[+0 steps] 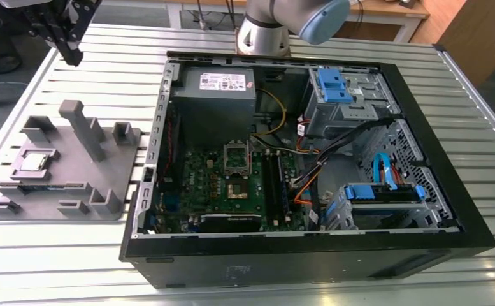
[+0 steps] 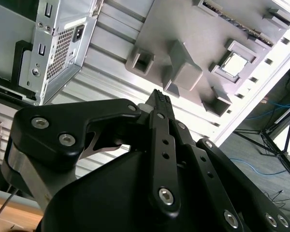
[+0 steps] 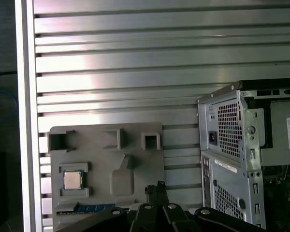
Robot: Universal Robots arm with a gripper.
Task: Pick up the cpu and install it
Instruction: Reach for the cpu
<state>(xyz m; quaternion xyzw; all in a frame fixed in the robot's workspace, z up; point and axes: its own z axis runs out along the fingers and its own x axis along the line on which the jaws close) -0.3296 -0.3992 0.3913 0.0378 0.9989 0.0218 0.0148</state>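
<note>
Hangs with closed, empty fingers (image 2: 159,104) well clear of the cpu (image 3: 73,181).
Risks scraping its lid or clipping the tall posts (image 1: 84,127) of the holder (image 1: 60,191) if lowered off-centre.

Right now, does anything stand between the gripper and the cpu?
Nothing visible does. The cpu lies uncovered in its recess on the grey holder plate. The gripper hangs above the table. The plate's tall posts stand beside the cpu.

One cpu (image 1: 33,160), one grey holder (image 1: 60,194), one computer case (image 1: 315,258)
</note>
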